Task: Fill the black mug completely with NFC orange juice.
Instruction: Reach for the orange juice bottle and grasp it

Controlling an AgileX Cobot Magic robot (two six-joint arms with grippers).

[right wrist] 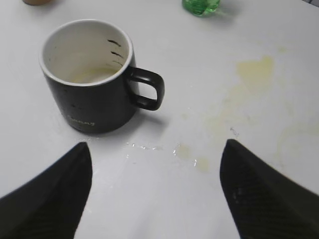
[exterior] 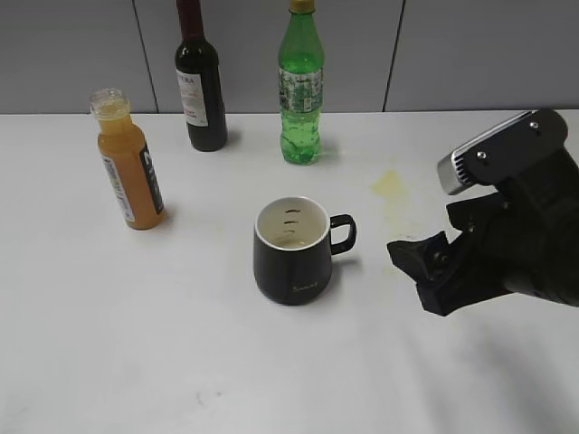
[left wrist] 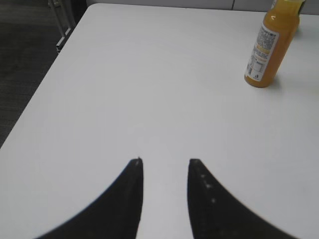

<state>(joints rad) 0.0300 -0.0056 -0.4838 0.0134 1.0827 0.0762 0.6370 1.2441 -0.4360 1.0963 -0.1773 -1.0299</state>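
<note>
The black mug (exterior: 291,251) stands mid-table, handle to the right, with a little pale liquid at the bottom of its white inside; it also shows in the right wrist view (right wrist: 92,79). The NFC orange juice bottle (exterior: 128,163) stands uncapped at the left, also in the left wrist view (left wrist: 271,44). My right gripper (right wrist: 155,149) is open and empty, to the right of the mug (exterior: 425,271). My left gripper (left wrist: 164,162) is open and empty over bare table, well short of the bottle; it is out of the exterior view.
A dark wine bottle (exterior: 201,81) and a green soda bottle (exterior: 300,86) stand at the back. Yellowish spill stains (exterior: 391,185) and small droplets (right wrist: 189,154) lie right of the mug. The table's left edge (left wrist: 45,94) shows in the left wrist view.
</note>
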